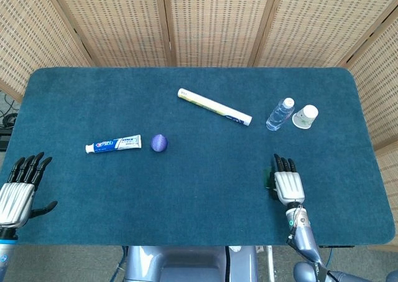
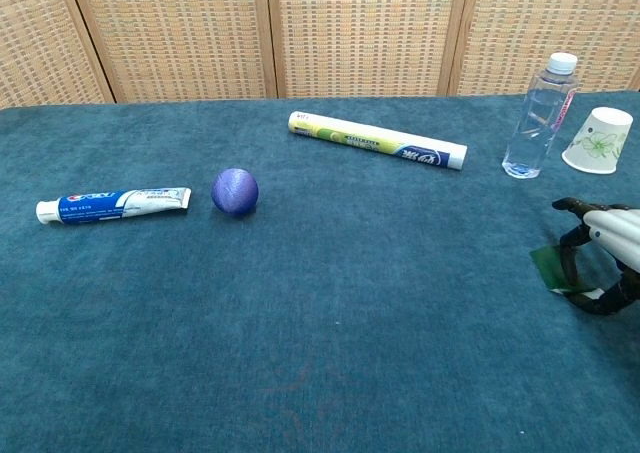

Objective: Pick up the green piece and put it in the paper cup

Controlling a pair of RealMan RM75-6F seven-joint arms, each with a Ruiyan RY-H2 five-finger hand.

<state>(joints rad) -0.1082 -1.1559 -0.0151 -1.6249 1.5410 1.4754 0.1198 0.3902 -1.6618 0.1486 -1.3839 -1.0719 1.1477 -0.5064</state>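
The right hand (image 2: 600, 263) curls its fingers around the green piece (image 2: 553, 266) low over the table, not yet gripping it, while the paper cup (image 2: 598, 140) beyond waits unfilled.

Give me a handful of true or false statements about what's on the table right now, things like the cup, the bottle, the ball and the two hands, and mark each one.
1. The paper cup lies on its side with its mouth toward the camera. False: it stands mouth down beside the water bottle.
2. The green piece is on the table under the fingers of the right hand. True.
3. The purple ball sits next to the toothpaste tube. True.
4. The left hand is holding the toothpaste tube. False: it is at the table's near corner, fingers spread, holding nothing.
5. The long yellow-green tube lies flat on the table. True.
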